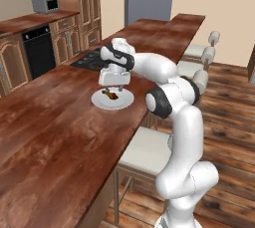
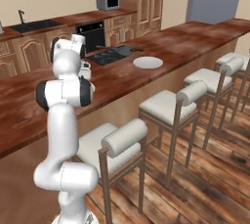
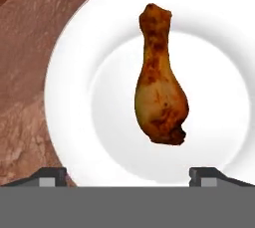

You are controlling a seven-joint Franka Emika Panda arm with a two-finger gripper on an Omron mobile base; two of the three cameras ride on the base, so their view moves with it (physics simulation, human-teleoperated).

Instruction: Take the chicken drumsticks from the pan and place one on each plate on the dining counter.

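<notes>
One chicken drumstick [image 3: 159, 87] lies flat on a white plate [image 3: 69, 97], its bone end pointing away from the fingers. My gripper [image 3: 128, 176] hovers just above it, open, with its fingertips [image 3: 50, 176] wide apart and touching nothing. From the left base view, the gripper [image 1: 113, 88] hangs over that plate [image 1: 127, 102] and the drumstick [image 1: 110, 95] on the dining counter [image 1: 55, 137]. A second white plate [image 2: 148, 62] sits bare farther along the counter. Behind it stands the dark pan [image 2: 126, 50], with a small brown spot [image 2: 138, 49] inside, too small to tell.
The black stovetop [image 1: 89, 58] lies just beyond the near plate. Padded stools [image 2: 168, 105] line the counter's outer side. Cabinets, an oven [image 1: 37, 53] and a toaster oven [image 1: 45, 0] stand along the far wall.
</notes>
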